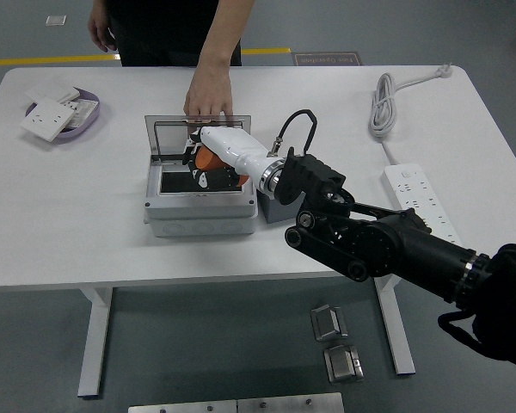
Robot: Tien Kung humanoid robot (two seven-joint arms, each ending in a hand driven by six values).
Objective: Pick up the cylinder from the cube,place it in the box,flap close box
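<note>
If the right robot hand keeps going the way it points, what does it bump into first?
Probably the inside of the grey box: the right robot hand, holding the orange cylinder, points left and down into it. Depth is unclear.
</note>
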